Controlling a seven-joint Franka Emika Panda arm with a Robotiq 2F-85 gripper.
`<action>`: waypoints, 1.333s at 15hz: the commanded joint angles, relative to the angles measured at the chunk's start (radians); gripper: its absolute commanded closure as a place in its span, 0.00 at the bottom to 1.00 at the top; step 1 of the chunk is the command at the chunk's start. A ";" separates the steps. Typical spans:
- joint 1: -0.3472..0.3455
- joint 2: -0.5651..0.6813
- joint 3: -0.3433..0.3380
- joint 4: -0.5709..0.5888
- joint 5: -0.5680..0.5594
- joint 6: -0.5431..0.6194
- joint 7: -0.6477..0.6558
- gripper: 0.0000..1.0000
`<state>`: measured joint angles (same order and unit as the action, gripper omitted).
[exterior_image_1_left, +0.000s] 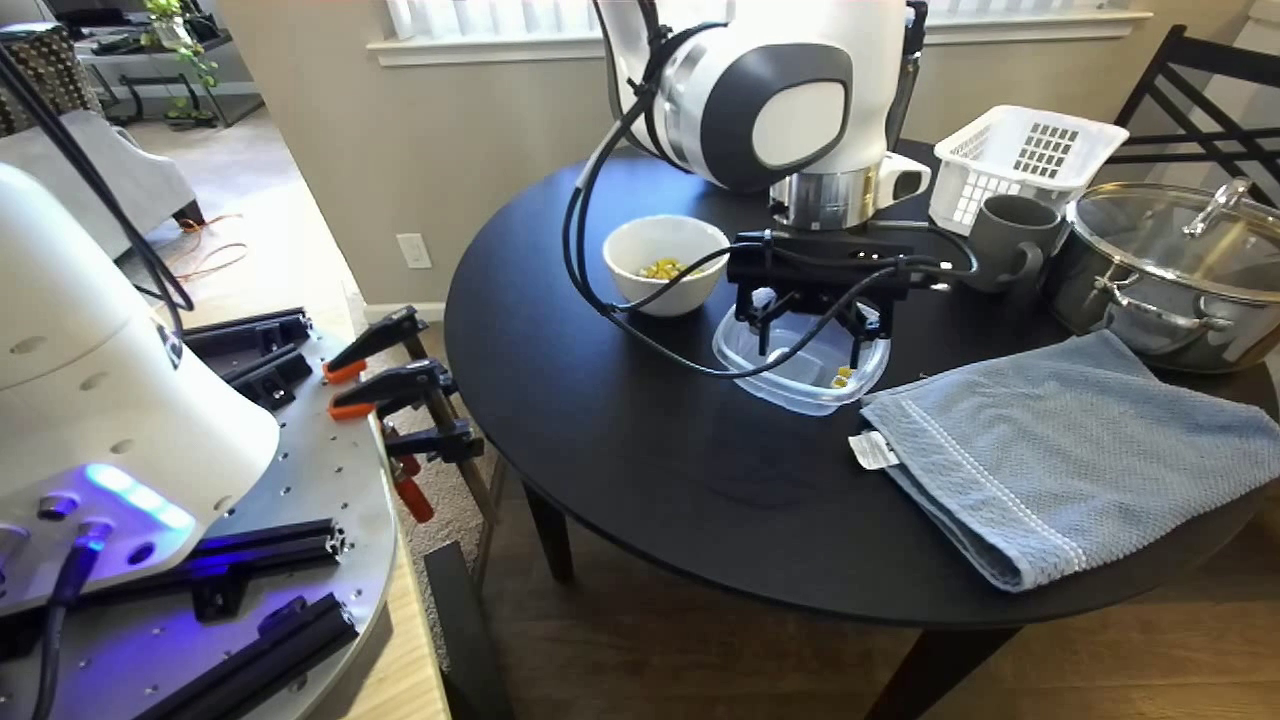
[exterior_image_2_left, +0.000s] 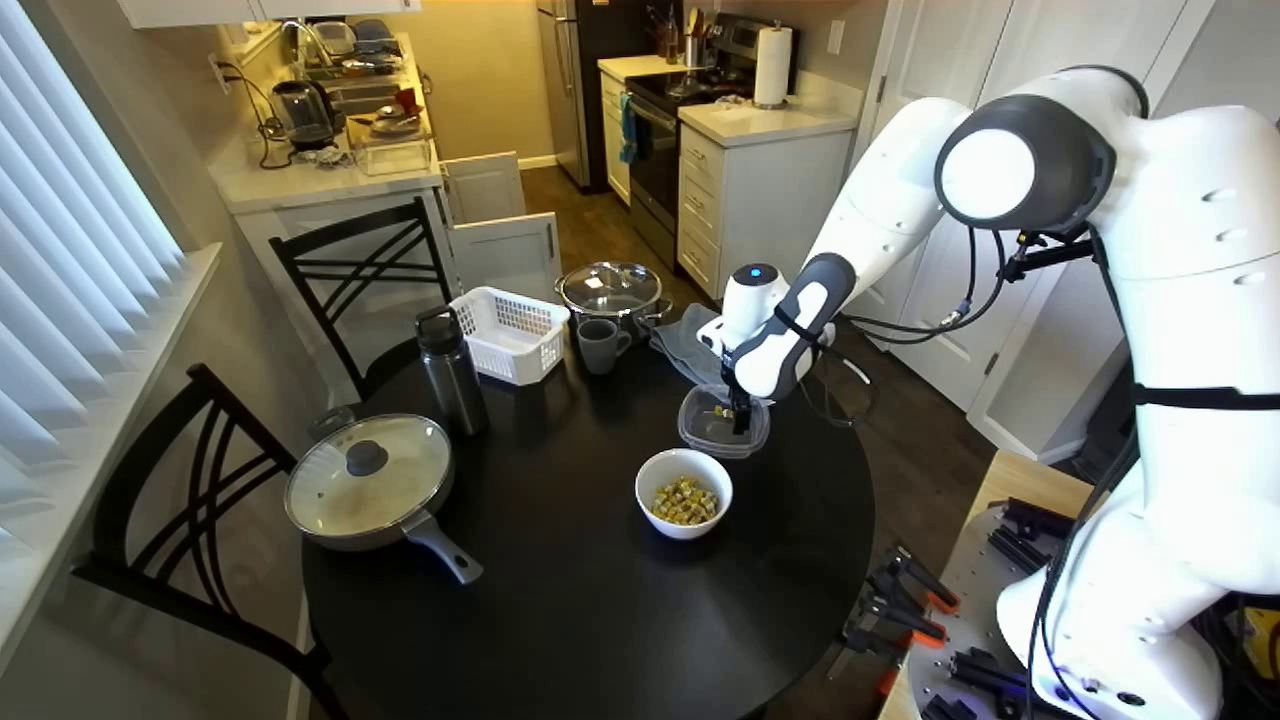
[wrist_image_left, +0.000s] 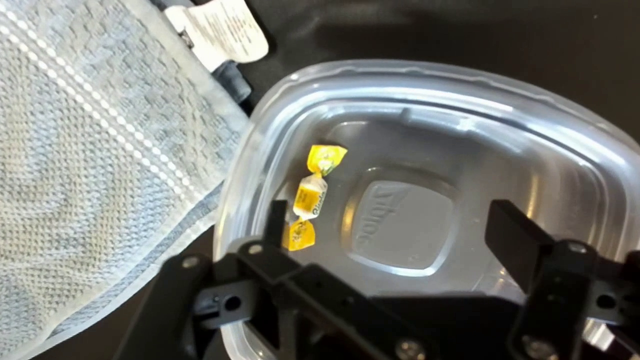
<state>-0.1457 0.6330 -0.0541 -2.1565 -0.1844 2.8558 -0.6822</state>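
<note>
A round black worktop (exterior_image_1_left: 620, 480) carries a folded blue-grey towel (exterior_image_1_left: 1080, 450). The hand (wrist_image_left: 389, 216) points downward, its jaws spread wide, at a clear plastic container (wrist_image_left: 415, 95) just beside the towel. A white bowl (exterior_image_2_left: 683, 464) of yellow and pale pieces (exterior_image_2_left: 686, 501) stands near it in both exterior views. Inside the container, close to the towel-side wall and near one fingertip (wrist_image_left: 275, 221), lies a yellow-and-white wrapped candy (wrist_image_left: 310, 197).

In the wrist view now, raised lettering (wrist_image_left: 381, 212) on the floor of the clear container (wrist_image_left: 430, 145), and it looks like "Ziploc"! Around nine o'clock of that, a yellow candy (wrist_image_left: 310, 197) flashes what seems "Ricola". Out at ten, the towel (wrist_image_left: 100, 150) wears a white tag (wrist_image_left: 222, 32), print too blurred to read.
</note>
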 joint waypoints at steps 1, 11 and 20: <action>-0.008 0.044 0.015 0.060 -0.028 -0.032 0.045 0.00; 0.016 0.103 -0.013 0.124 -0.054 -0.048 0.088 0.25; 0.027 0.096 -0.029 0.115 -0.122 -0.043 0.140 0.28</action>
<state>-0.1310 0.7357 -0.0744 -2.0408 -0.2691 2.8236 -0.5864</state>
